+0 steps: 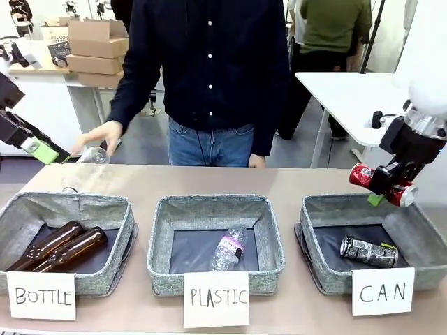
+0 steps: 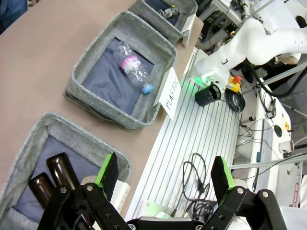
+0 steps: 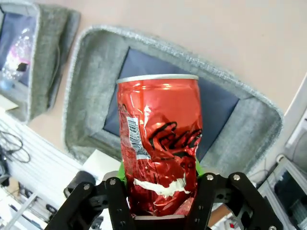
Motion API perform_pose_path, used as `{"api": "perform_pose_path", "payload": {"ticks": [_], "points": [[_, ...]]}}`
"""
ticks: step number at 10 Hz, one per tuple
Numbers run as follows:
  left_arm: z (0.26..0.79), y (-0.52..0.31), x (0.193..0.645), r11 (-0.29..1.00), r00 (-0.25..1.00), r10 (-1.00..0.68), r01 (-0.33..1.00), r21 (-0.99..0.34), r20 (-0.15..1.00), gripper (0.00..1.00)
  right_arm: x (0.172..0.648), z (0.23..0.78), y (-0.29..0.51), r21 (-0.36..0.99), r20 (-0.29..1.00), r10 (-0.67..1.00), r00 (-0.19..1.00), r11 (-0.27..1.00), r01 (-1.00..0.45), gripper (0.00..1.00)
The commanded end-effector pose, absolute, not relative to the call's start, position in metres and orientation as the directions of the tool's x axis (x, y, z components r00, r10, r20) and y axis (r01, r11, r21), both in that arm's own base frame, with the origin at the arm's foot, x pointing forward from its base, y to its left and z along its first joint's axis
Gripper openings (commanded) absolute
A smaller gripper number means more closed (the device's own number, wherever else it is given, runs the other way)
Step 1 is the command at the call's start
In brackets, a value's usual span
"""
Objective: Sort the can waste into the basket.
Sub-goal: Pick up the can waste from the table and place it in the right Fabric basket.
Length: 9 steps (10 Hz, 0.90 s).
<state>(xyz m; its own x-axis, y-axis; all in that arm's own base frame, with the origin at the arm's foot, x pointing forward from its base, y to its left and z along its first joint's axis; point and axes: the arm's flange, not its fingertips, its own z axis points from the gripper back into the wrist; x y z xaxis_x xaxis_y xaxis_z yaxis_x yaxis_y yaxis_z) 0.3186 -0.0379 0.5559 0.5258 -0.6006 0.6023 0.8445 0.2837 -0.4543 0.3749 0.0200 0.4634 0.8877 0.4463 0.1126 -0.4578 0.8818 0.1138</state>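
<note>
At the right edge of the front view, the right gripper (image 1: pixel 388 185) clamps a dented red can (image 1: pixel 362 174), held sideways just above the far rim of the "CAN" basket (image 1: pixel 320 209). A black-and-silver can (image 1: pixel 368 251) lies inside that basket at lower right. At upper left, the left gripper (image 2: pixel 165 175) is spread wide with nothing between its fingers, above the "BOTTLE" basket (image 2: pixel 86 125) holding brown bottles (image 2: pixel 60 172).
</note>
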Motion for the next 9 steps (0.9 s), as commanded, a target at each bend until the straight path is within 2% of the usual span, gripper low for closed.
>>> {"api": "perform_pose_path", "payload": {"ticks": [1, 2, 7, 8, 9], "points": [[0.556, -0.040, 0.317, 0.283, 0.529, -0.581, 0.844, -0.456, 0.619, 1.00, 0.379, 0.465, 0.020, 0.104, 0.116, 0.437, 0.892, 0.888, -0.448, 0.89], [0.556, -0.040, 0.317, 0.283, 0.529, -0.581, 0.844, -0.456, 0.619, 1.00, 0.378, 0.466, 0.021, 0.105, 0.123, 0.435, 0.892, 0.888, -0.448, 0.98], [0.556, -0.040, 0.317, 0.283, 0.529, -0.581, 0.844, -0.456, 0.619, 1.00, 0.379, 0.471, 0.021, 0.173, 0.165, 0.386, 0.908, 0.895, -0.412, 1.00], [0.556, -0.040, 0.317, 0.283, 0.529, -0.581, 0.844, -0.456, 0.619, 1.00, 0.380, 0.478, 0.020, 0.252, 0.210, 0.351, 0.913, 0.882, -0.397, 1.00], [0.556, -0.040, 0.317, 0.283, 0.529, -0.581, 0.844, -0.456, 0.619, 1.00, 0.377, 0.492, 0.019, 0.404, 0.322, 0.272, 0.907, 0.827, -0.391, 1.00]]}}
